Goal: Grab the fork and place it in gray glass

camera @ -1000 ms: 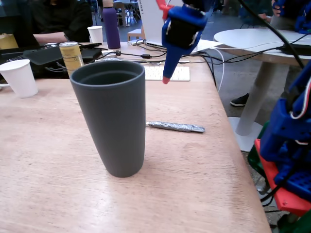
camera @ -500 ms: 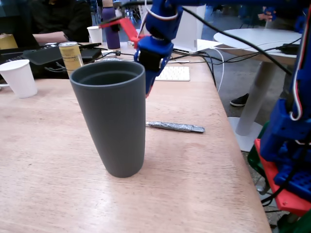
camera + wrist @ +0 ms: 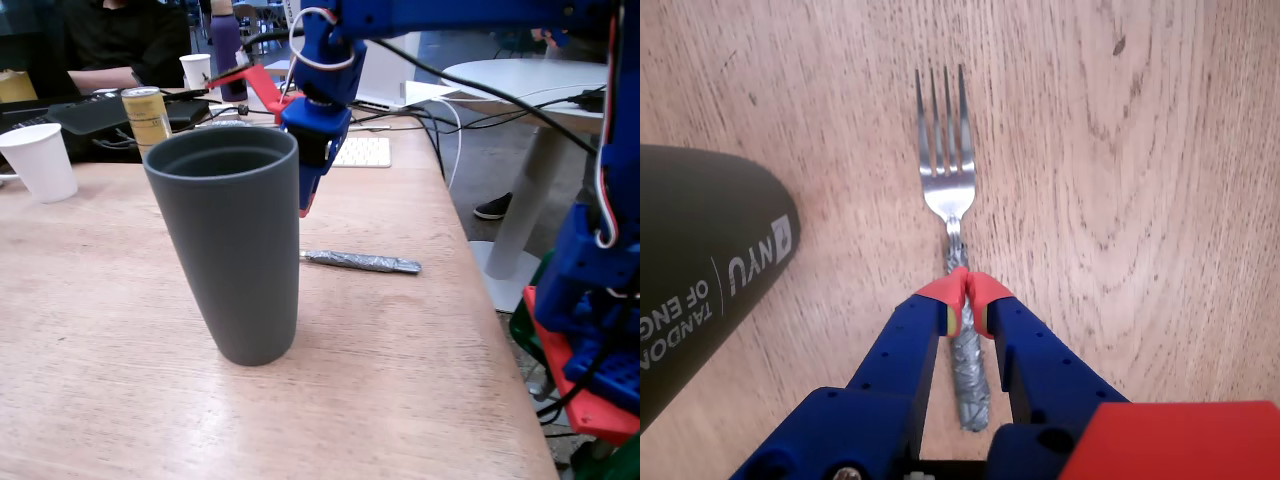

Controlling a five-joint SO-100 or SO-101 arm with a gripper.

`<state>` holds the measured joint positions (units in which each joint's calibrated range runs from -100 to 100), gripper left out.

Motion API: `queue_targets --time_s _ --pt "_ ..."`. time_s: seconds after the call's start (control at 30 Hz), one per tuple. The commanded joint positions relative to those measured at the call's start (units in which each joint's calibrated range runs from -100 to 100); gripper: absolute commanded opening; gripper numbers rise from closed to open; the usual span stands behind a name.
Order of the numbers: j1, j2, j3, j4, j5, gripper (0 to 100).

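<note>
Since the fork (image 3: pixel 948 190) lies flat on the table (image 3: pixel 100 330) and nothing has lifted it, the pick-up looks yet to come:

Fork: in the wrist view it runs up the middle of the frame, tines toward the top and foil-wrapped handle toward the bottom. In the fixed view it sits right of centre (image 3: pixel 362 262), just behind and to the right of the gray glass.

Claw: the gripper (image 3: pixel 965 290) has its two red tips pressed together with nothing between them. It hangs over the fork's neck rather than around it, and in the fixed view (image 3: pixel 303 208) it is clearly above the wood.

Why so placed: centred along the handle, it seems lined up for a grasp — the jaws would need to part before coming down.

Gray glass: upright at left-centre of the fixed view (image 3: pixel 225 250). Its dark lettered wall fills the lower left of the wrist view (image 3: pixel 700 270), near the fork but not touching it.

Risk: the thin handle lies flush on the wood — a shallow pinch may slip off.
</note>
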<state>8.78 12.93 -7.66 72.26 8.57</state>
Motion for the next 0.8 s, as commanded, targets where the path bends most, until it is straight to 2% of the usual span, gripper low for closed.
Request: queue_targets --time_s 0.0,0.47,0.5,0.53,0.6,0.77 --pt "0.5 -0.5 -1.8 -0.6 -0.1 0" --pt "4.4 2.0 -1.7 -0.7 0.3 0" --pt "4.4 2.7 -1.7 -0.7 0.3 4" --pt "4.6 2.9 -1.7 -0.6 0.3 18" --pt "4.6 2.9 -1.7 -0.6 0.3 29" --pt "4.4 4.8 -1.8 -0.6 0.3 31"
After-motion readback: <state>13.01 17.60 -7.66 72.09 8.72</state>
